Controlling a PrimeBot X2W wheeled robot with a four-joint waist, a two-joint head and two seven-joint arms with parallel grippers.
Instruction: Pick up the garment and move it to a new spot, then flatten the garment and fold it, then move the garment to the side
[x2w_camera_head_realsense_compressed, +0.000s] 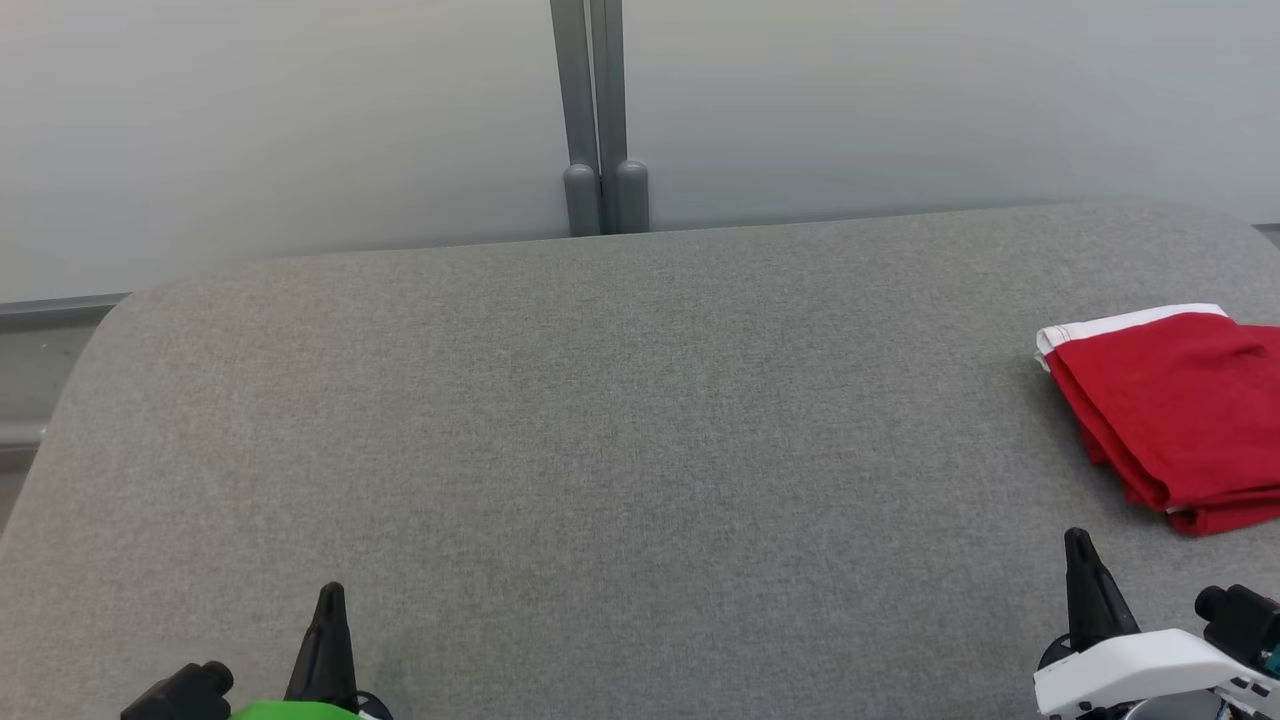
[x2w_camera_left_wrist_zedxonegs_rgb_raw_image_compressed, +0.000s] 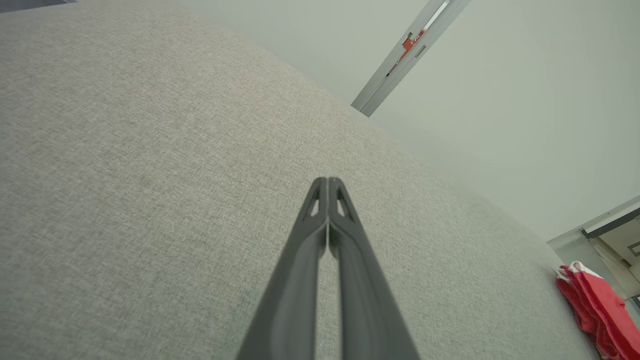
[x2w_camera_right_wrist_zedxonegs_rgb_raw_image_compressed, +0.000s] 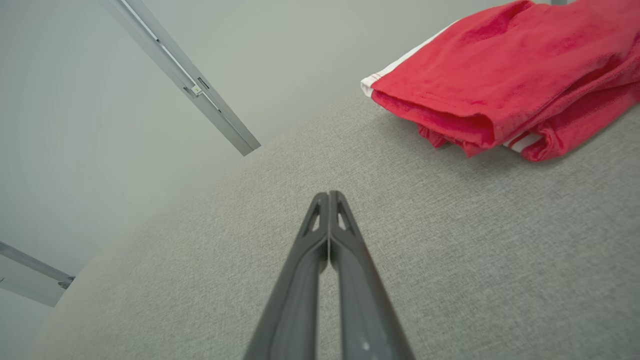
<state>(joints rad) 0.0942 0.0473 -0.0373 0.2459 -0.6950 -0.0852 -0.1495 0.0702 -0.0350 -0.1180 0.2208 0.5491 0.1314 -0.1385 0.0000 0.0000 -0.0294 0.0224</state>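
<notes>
1. Head view: I see the folded red garment, white-banded, lying at the far right of the grey woven tabletop. The left gripper and right gripper are near me, clear of it.
2. Left wrist view: the jaws are clenched on nothing. The red tag on the post is unreadable.
3. Right wrist view: the jaws are clenched, empty. The garment's soft stacked folds lie ahead.

We hold our left gripper shut, its two long dark fingers pressed together at the tips, with a thin slit behind them. Our right gripper is closed the same way, and its white wrist sits just behind the jaws.
</notes>
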